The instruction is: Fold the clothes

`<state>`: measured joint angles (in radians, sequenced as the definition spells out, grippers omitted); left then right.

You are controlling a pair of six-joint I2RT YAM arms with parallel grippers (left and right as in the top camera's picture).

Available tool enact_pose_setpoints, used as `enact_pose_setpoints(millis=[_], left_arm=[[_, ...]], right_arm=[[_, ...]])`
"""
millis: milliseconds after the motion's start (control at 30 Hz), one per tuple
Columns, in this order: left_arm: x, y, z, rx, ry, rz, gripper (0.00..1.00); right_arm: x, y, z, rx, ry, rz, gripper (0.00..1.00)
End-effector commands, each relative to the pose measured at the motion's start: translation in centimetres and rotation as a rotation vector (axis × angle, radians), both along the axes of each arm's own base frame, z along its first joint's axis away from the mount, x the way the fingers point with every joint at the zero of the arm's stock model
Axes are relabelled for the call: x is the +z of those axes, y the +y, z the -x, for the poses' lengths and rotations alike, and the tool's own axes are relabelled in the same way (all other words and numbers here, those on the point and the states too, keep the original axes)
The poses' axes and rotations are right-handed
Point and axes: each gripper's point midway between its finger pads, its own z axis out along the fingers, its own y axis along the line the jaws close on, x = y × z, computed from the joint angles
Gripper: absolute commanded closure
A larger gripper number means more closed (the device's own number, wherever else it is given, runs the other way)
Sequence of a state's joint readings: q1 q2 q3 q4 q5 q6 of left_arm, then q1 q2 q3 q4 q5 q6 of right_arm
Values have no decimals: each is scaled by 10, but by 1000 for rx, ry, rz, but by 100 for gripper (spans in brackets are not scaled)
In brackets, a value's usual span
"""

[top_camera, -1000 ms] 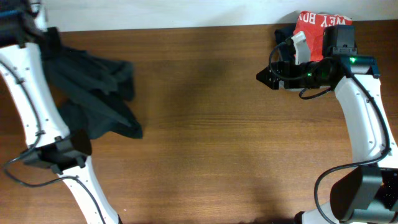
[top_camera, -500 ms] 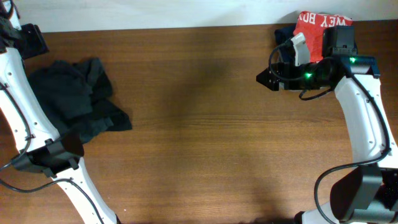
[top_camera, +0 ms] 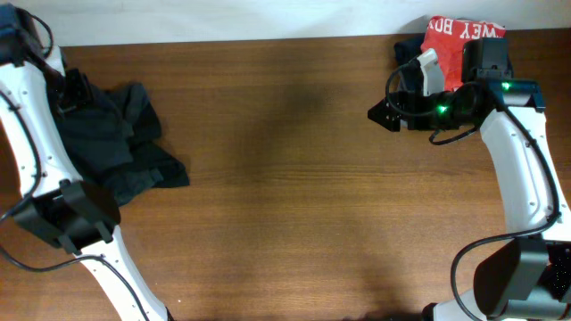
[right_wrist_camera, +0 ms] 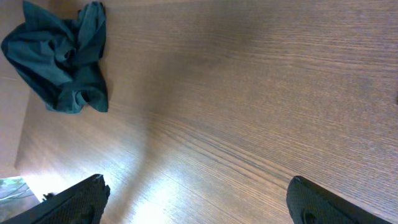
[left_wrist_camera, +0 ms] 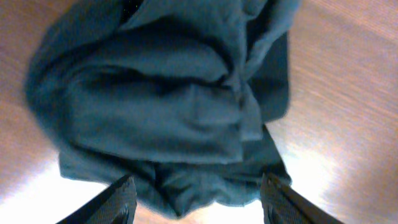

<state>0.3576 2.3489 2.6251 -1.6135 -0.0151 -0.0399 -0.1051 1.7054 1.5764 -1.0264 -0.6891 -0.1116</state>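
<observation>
A crumpled dark T-shirt (top_camera: 116,143) is lying in a loose heap at the left edge of the wooden table (top_camera: 285,196), bunched into thick folds and not laid flat, with one flap trailing toward the lower right of the pile. The left gripper (left_wrist_camera: 199,202) is hanging directly over the heap, its two fingers (left_wrist_camera: 121,200) standing apart with nothing caught between them; in the left wrist view the cloth is filling most of the frame below the fingertips, and whether the tips are brushing it cannot be told. At the upper right of the overhead view the right gripper (top_camera: 384,113) is pointing toward the middle of the table, well apart from the shirt, its jaws spread wide and holding nothing, with bare wood showing between them in the right wrist view. The heap is appearing there too, small in the upper left corner. Behind the right arm, at the table's far edge, a red item with white lettering (top_camera: 459,40) is sitting partly hidden
</observation>
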Motion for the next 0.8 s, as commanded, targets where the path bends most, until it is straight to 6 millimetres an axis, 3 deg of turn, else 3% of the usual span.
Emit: enact_pose_setpoints(millis=[0, 133, 433, 700, 767], left_arm=[[-28, 19, 4, 43, 70, -56, 36], [-38, 28, -1, 52, 63, -83, 36], [-26, 59, -26, 68, -38, -238, 31], [-29, 60, -29, -21, -25, -263, 32], [-34, 59, -27, -32, -9, -259, 36]], right_arm=[[2, -9, -4, -22, -10, 43, 4], [-1, -11, -3, -29, -2, 58, 4], [-1, -11, -2, -29, 3, 57, 4], [-1, -11, -3, -29, 3, 57, 4], [-1, -11, -2, -29, 3, 57, 4]])
